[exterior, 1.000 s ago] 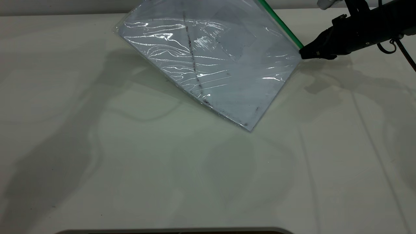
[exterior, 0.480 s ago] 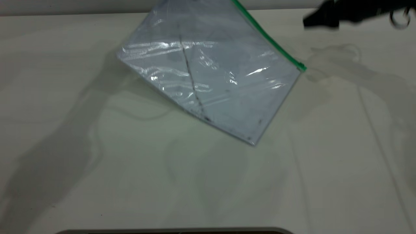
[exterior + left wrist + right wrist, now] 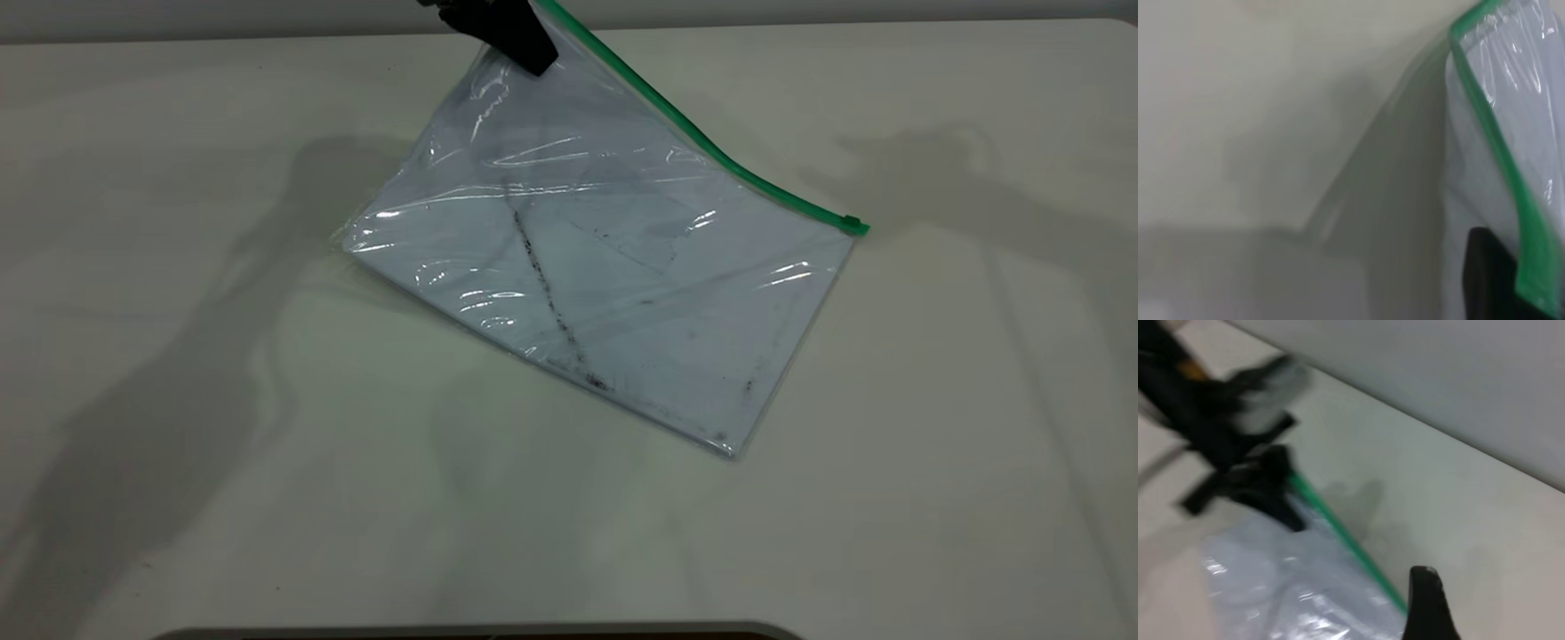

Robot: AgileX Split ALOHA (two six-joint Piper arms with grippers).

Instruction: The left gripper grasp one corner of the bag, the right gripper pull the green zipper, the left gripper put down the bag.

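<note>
While the corner [image 3: 544, 36] is pinched by the left end effector [image 3: 532, 55], the bag [image 3: 605, 276] has been lowered deskward; the right end effector [image 3: 1426, 603] has withdrawn, grip unreadable, zipping apparently finished.

Pale off-white table [image 3: 267, 498], soft overlapping shadows, grey wall [image 3: 800, 9] strip behind

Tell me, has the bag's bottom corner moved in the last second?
Yes. The bag, held by the left gripper, has dropped toward the table's near edge.
</note>
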